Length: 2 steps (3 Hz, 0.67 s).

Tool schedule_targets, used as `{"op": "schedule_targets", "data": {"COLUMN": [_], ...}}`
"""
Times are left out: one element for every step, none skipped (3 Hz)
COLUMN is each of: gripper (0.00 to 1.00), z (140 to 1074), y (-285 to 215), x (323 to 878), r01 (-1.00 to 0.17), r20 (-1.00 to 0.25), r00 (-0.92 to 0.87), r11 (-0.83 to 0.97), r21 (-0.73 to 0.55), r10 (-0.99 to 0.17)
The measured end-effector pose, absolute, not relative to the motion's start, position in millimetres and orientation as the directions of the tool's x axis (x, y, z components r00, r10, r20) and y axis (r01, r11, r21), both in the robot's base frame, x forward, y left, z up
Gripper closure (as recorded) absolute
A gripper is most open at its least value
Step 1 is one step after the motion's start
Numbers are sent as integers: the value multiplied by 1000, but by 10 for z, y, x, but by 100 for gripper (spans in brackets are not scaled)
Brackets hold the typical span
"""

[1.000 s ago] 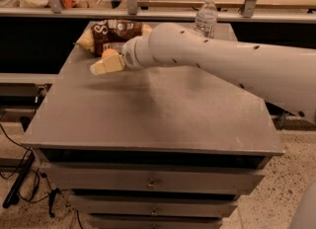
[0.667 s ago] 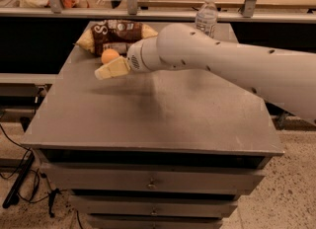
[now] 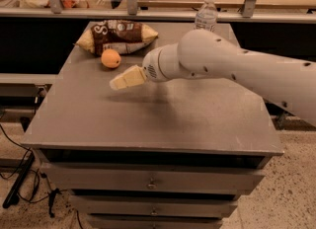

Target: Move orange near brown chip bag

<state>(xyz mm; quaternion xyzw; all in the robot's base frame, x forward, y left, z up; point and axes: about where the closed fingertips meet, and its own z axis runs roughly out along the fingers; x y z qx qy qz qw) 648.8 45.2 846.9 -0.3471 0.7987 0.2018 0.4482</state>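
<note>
The orange [image 3: 110, 58] sits on the grey table top [image 3: 148, 119] at the back left. It lies just in front of the brown chip bag [image 3: 118, 35], close to the bag's front edge. The bag lies flat, with a dark brown middle and pale ends. My gripper [image 3: 126, 79] hangs low over the table, a short way to the front right of the orange and apart from it. It holds nothing. The white arm [image 3: 237, 67] reaches in from the right.
A clear water bottle [image 3: 206, 12] stands at the table's back right, behind the arm. Drawers [image 3: 150, 183] sit below the table top. A shelf rail [image 3: 148, 13] runs behind the table. Cables [image 3: 19, 173] lie on the floor at left.
My gripper has pulled back from the chip bag toward the front right. The orange, earlier covered at the gripper, now sits uncovered on the table by the bag.
</note>
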Motion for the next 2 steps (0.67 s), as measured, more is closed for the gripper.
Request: {"op": "schedule_targets", "data": {"gripper": [0,0], "z": [8431,8418], "y": [186,-68], "x": [6457,6446], "r01": [-725,-709], "r20": [-853,-857], "r00": [-358,-359], "r11": [688,705], "r21": [-2,-6], "r10": [-380,-369]}}
